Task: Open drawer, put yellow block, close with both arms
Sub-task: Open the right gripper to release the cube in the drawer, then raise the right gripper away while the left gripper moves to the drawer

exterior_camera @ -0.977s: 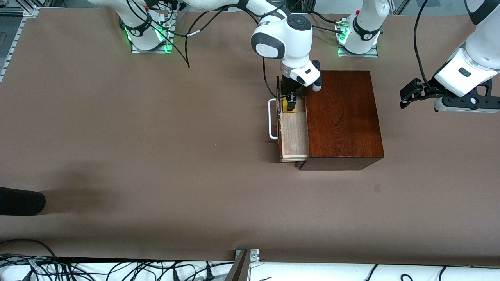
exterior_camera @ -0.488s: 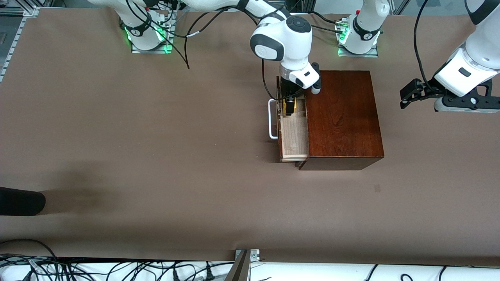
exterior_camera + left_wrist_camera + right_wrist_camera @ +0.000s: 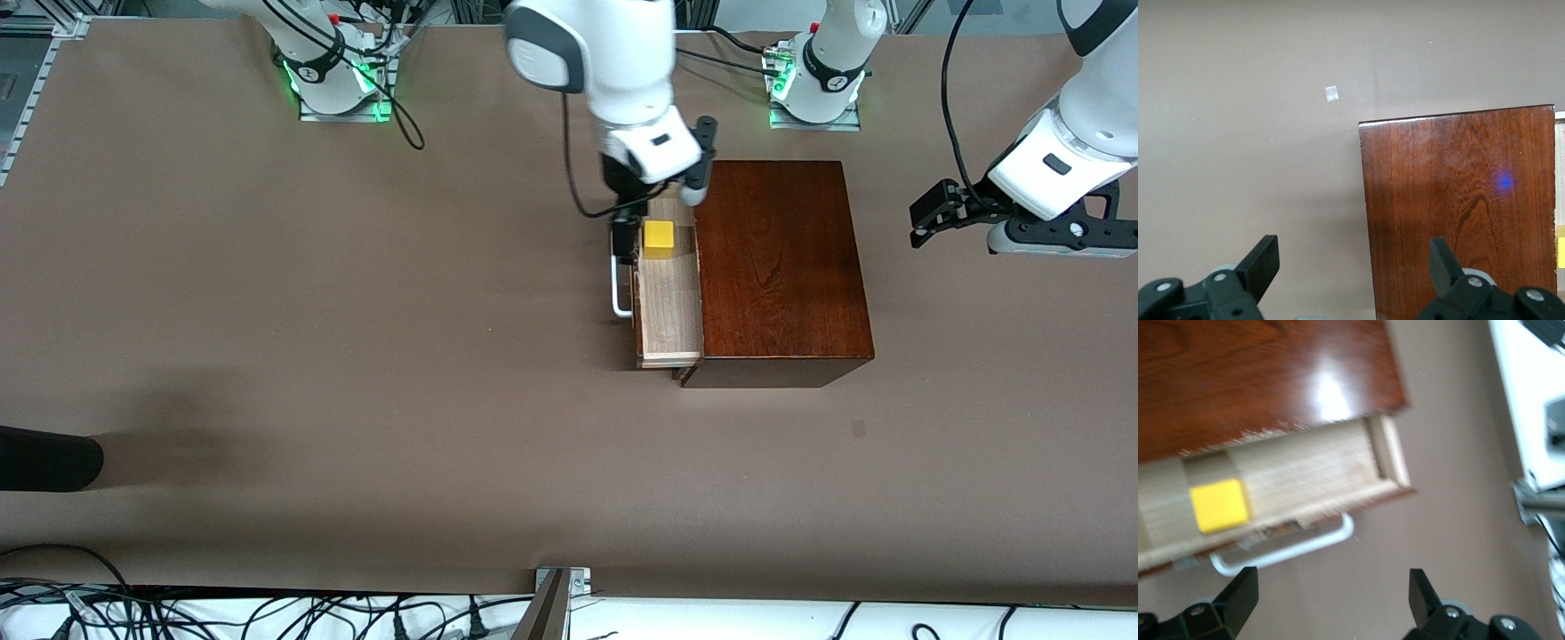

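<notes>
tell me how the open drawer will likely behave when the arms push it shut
The drawer looks like a rigid light-wood tray, so it should slide as one piece, not flex. A push at one end of its white handle might skew it in the box. The yellow block lies loose inside, flat-sided, so it probably shifts, not rolls.

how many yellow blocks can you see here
1. The yellow block lies in the open drawer, at the drawer end farther from the front camera. More could sit unseen in the part of the drawer still inside the box.
</notes>
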{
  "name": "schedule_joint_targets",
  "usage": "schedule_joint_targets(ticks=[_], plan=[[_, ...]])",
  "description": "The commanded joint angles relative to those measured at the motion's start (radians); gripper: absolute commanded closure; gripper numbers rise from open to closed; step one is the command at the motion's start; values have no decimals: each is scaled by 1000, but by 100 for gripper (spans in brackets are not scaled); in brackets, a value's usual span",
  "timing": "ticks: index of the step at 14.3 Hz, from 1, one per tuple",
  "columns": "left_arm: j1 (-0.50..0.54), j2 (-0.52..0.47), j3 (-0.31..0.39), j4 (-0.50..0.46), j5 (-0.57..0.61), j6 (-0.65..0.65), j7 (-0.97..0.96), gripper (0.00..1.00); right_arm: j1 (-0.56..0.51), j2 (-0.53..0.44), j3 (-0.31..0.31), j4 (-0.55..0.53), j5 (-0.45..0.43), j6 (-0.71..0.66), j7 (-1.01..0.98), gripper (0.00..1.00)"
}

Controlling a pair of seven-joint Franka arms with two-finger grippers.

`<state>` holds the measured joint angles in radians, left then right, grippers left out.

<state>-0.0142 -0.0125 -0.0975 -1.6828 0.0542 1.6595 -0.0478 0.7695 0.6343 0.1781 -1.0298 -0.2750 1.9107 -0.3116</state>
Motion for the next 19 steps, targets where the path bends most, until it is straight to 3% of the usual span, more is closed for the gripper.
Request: schedule_joint_targets(ticks=[1,4,8,10,12,14,19], plan=[[-21,0,-40,12,-22,-14,14,0,-129,-111,7,-45,90,-21,2,0],[-70,23,-99,17,-42,-12,55,0,-335,-310,7,-234,271,-30,-7,0],[-151,87,-113,17,-186,-18,290,0,-508,-551,7,-444,289,-157,11,0],[-238,126,-122,18,-295,-38,290,0,-558,-632,-41,-524,290,-191,20,0],[-312,204,-123,66,-358,-43,286,0,-558,-669,-115,-576,295,-203,26,0],[-358,247,-129,78,-340,-41,346,0,-558,-680,-169,-613,296,-197,35,0],[-467,419,-134,133,-174,187,738,0,-558,-677,-200,-651,295,-200,190,0]])
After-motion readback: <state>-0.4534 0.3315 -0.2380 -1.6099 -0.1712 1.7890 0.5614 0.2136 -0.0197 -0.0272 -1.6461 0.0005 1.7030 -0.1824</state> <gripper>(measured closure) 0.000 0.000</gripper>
